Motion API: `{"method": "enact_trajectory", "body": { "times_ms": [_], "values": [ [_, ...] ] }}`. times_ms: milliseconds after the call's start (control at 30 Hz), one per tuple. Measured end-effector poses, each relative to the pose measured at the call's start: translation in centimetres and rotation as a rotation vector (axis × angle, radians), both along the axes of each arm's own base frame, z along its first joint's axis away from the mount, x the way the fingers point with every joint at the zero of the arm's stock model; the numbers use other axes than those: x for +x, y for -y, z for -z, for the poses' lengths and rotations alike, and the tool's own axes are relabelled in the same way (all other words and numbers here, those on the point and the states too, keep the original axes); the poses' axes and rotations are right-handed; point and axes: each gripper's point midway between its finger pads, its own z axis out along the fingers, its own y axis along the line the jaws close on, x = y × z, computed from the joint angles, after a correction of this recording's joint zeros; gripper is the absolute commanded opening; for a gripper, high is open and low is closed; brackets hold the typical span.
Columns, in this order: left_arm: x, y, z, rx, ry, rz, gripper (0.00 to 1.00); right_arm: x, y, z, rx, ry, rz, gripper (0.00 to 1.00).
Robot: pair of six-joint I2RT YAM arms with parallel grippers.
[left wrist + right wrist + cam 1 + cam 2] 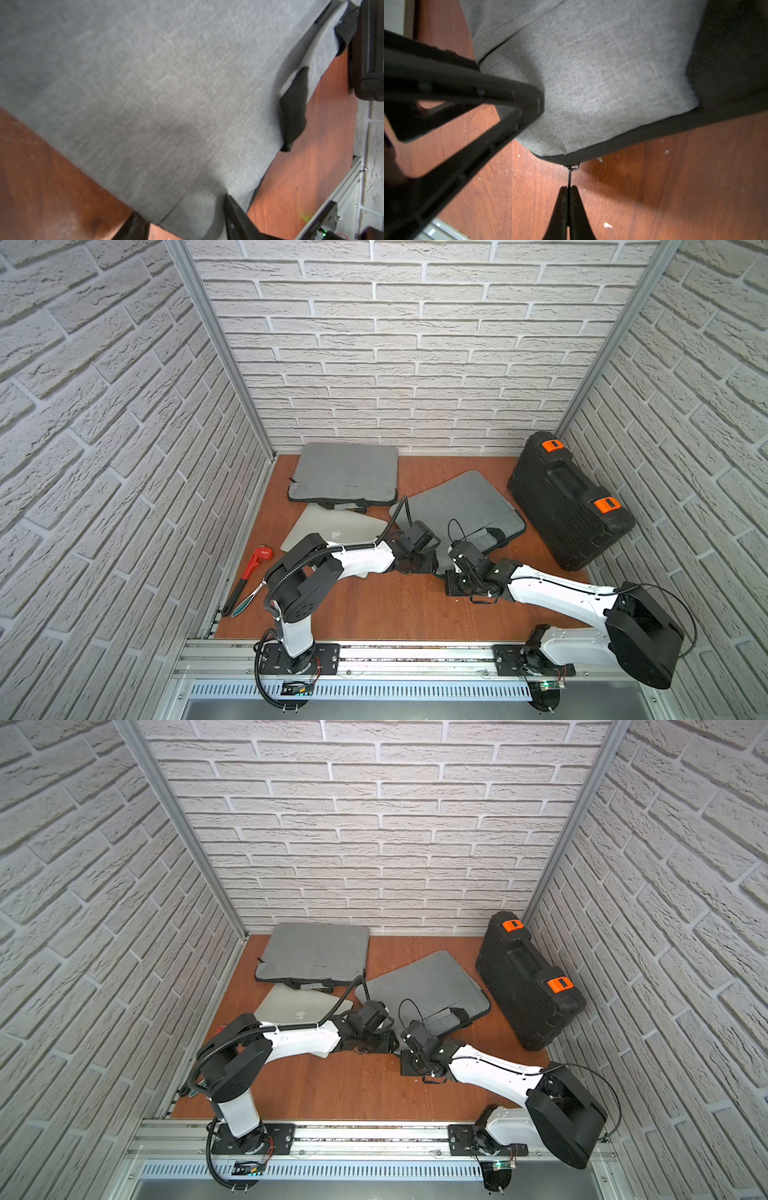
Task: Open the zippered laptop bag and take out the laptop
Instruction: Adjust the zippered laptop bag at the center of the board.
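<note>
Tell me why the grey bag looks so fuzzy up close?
Left wrist view: the bag fills the picture and its weave is smeared, probably too close to the lens. Right wrist view: the bag is soft too, but the zipper pull in the right gripper is sharper, with a shadow on the table. Both top views: sharp, though the walls lean outwards.

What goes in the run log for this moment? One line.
step: open zipper | right gripper: shut on zipper pull | left gripper: astride laptop bag corner
</note>
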Motion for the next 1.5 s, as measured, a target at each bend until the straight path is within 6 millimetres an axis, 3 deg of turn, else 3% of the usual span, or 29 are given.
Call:
{"method": "enact_trajectory", "body": {
  "times_ms": [133, 300, 467, 1133, 1500],
  "values": [
    [-0.1, 0.2, 0.1, -0.003, -0.007, 0.002, 0.48, 0.1, -0.1, 0.0, 0.006, 0.001, 0.006, 0.06],
    [-0.1, 0.3, 0.4, 0.000, -0.019, -0.001, 0.20, 0.1, -0.1, 0.2, 0.002, -0.002, 0.007, 0.06],
    [0.0, 0.6, 0.2, -0.012, -0.021, -0.003, 0.00, 0.2, 0.0, 0.2, -0.005, 0.001, 0.010, 0.06],
    [0.2, 0.5, -0.1, -0.023, -0.015, 0.030, 0.00, 0.4, 1.9, -0.7, -0.055, 0.029, 0.031, 0.06],
    [0.7, -0.5, -0.9, -0.004, 0.017, 0.068, 0.00, 1.0, 3.1, -1.5, -0.072, 0.049, 0.055, 0.06]
  ]
}}
